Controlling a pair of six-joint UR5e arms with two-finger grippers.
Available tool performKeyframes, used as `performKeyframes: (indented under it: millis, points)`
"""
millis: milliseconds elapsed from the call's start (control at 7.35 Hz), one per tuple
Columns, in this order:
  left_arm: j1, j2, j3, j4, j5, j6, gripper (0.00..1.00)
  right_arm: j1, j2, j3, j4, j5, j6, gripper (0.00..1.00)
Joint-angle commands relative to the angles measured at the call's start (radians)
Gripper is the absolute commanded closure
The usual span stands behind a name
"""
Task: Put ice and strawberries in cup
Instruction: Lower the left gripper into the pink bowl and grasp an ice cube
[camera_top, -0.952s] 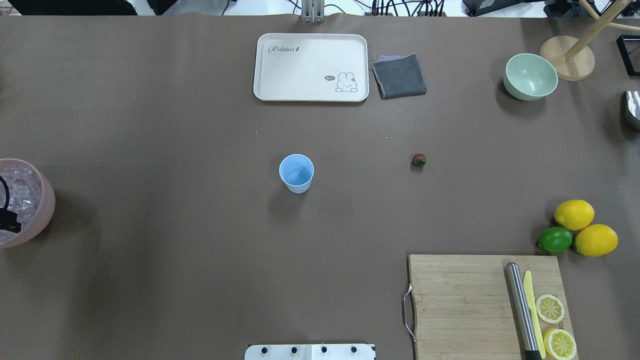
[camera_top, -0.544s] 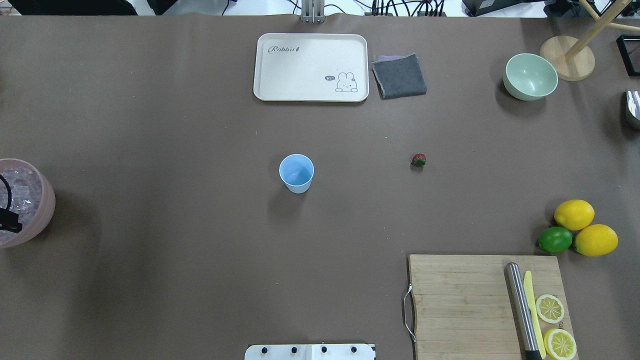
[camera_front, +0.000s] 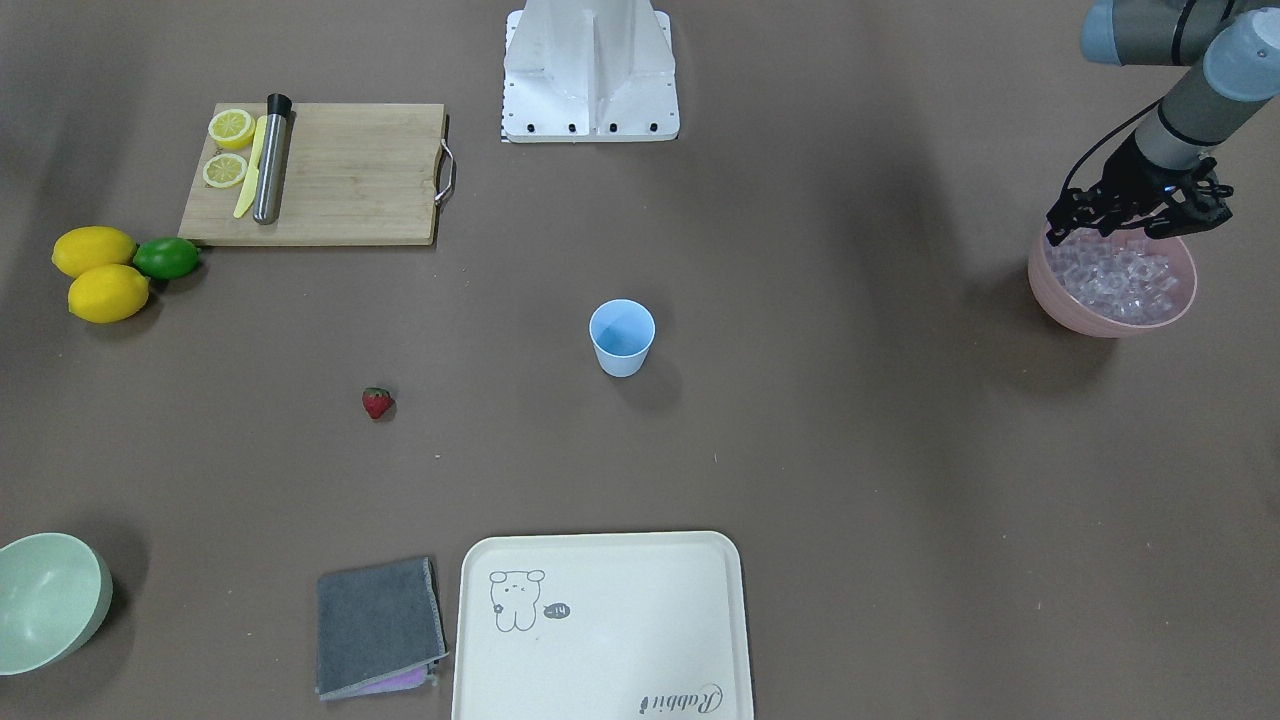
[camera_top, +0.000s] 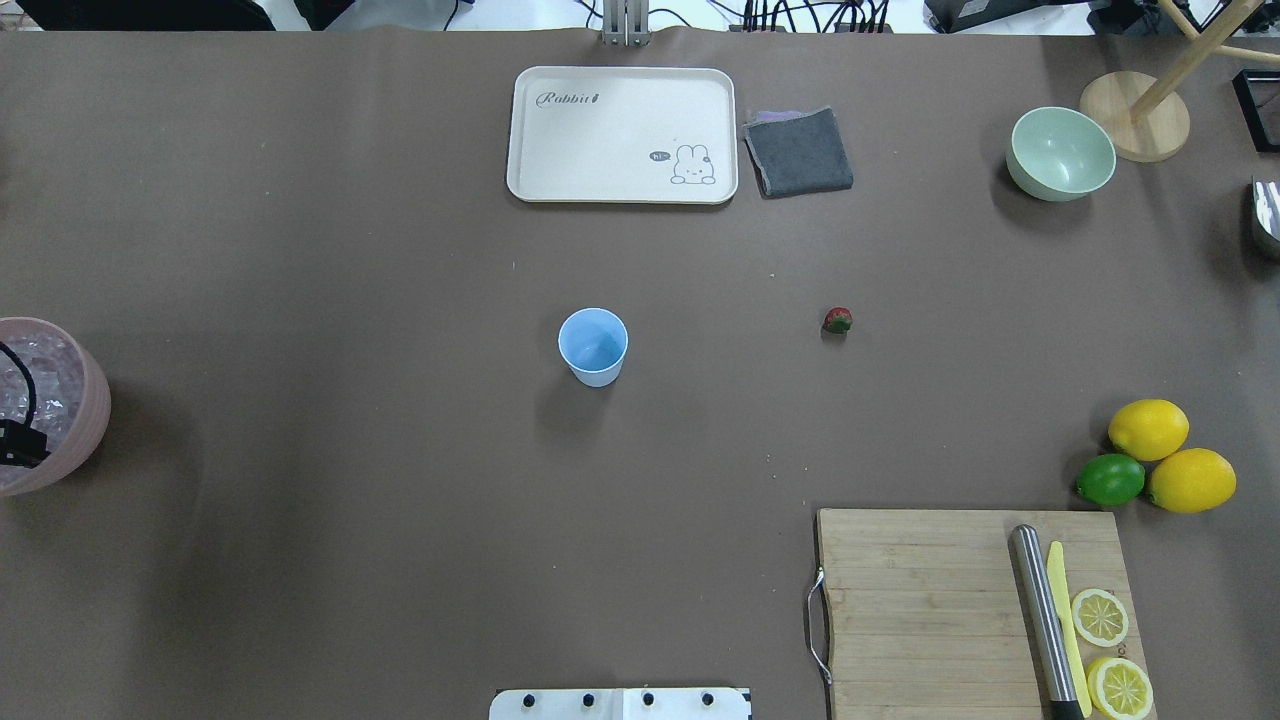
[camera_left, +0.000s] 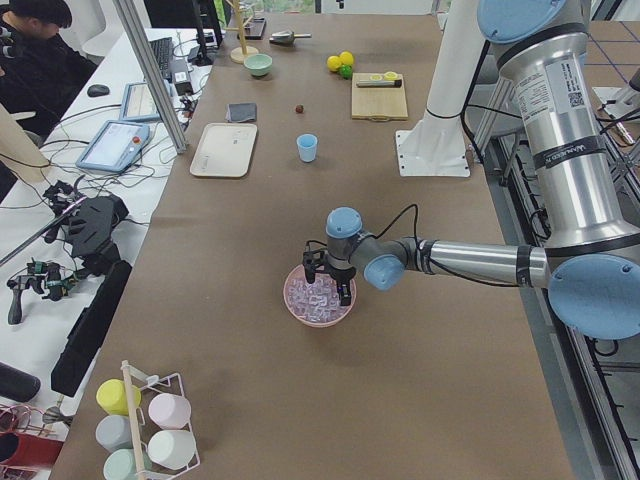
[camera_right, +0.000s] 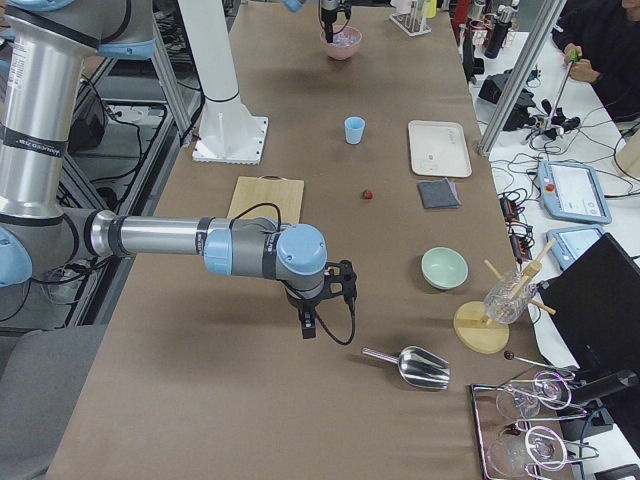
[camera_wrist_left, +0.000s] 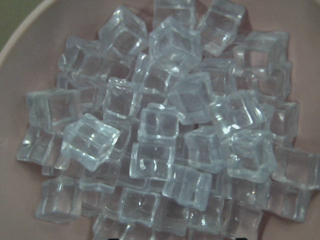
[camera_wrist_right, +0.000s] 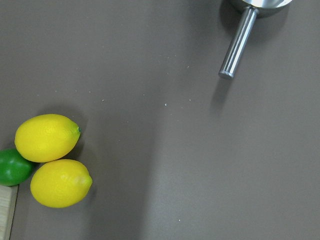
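The light blue cup (camera_top: 593, 345) stands upright in the middle of the table with nothing showing inside it. A small red strawberry (camera_top: 837, 320) lies on the table to its right, apart from it. The ice (camera_wrist_left: 160, 125) is a heap of clear cubes filling the pink bowl (camera_front: 1110, 320) at the table's left end. My left gripper (camera_front: 1135, 225) hangs open just above that heap and holds nothing. My right gripper (camera_right: 310, 325) hovers high over bare table past the lemons, far from the cup. It is open and holds nothing.
A cream tray (camera_top: 622, 135), a grey cloth (camera_top: 798, 152) and a pale green bowl (camera_top: 1060, 152) line the far side. Two lemons (camera_top: 1148, 428) and a lime (camera_top: 1110, 480) sit beside the cutting board (camera_top: 930, 610). A metal scoop (camera_wrist_right: 240, 42) lies near my right gripper.
The black edge and cable of my left gripper have shifted slightly over the pink bowl. Cup, strawberry and everything else stayed put.
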Motion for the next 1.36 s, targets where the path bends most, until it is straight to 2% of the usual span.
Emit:
performKeyframes:
  millis: [0,408,816,952,1088,1224]
  points:
    - [0.004,0.0,0.0,0.0,0.003,-0.001,0.23,0.0,0.002,0.002,0.0,0.001,0.005,0.0]
    - [0.015,0.0,-0.002,0.0,0.003,-0.002,0.26,0.0,0.011,-0.001,-0.003,0.001,0.018,0.0]
    - [0.018,0.002,-0.005,-0.002,0.004,-0.001,0.37,0.0,0.006,-0.003,-0.003,0.001,0.018,0.0]
    - [0.019,0.002,-0.006,-0.002,0.003,-0.001,0.55,0.0,0.006,-0.003,-0.003,0.001,0.018,0.0]
    - [0.018,0.0,-0.011,0.0,0.003,0.001,0.93,0.0,0.006,-0.003,-0.003,0.001,0.022,0.0]
    - [0.016,-0.001,-0.014,0.002,0.001,0.007,1.0,0.0,0.005,-0.003,-0.003,0.004,0.025,0.0]
